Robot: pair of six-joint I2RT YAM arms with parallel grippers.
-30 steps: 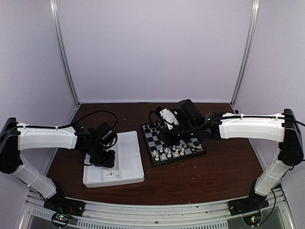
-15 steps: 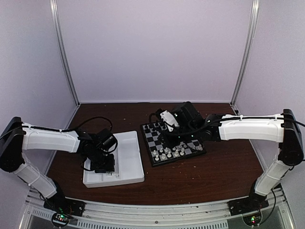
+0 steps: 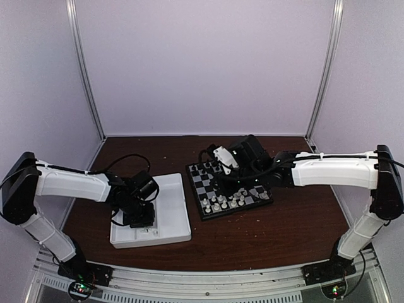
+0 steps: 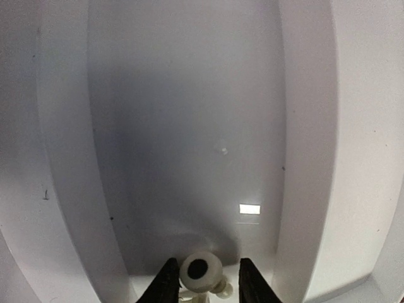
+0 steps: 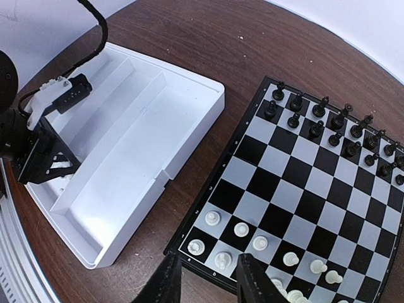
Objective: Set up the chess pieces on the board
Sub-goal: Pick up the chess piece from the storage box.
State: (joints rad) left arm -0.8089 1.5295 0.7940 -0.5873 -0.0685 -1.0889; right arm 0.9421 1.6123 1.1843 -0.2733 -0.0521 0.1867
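Note:
The board (image 3: 201, 184) lies at the table's middle, with white chess pieces (image 3: 222, 202) on its near rows and black ones on the far rows. In the right wrist view the board (image 5: 303, 183) shows white pieces (image 5: 241, 228) by its near-left corner. My right gripper (image 5: 208, 281) hangs open above that corner with nothing between its fingers. My left gripper (image 4: 207, 268) is down in the white tray (image 4: 189, 126) and stands open around a lying white piece (image 4: 201, 273). That piece touches the left finger, with a gap to the right one.
The white compartmented tray (image 3: 169, 211) lies left of the board (image 3: 201, 184), with my left gripper (image 3: 140, 218) in its near-left part. Another small white piece (image 4: 221, 289) lies under the first. Brown tabletop (image 3: 265, 240) surrounds both.
My left arm has moved a little lower inside the tray, and its jaws widened briefly and came back in. The right arm has not moved.

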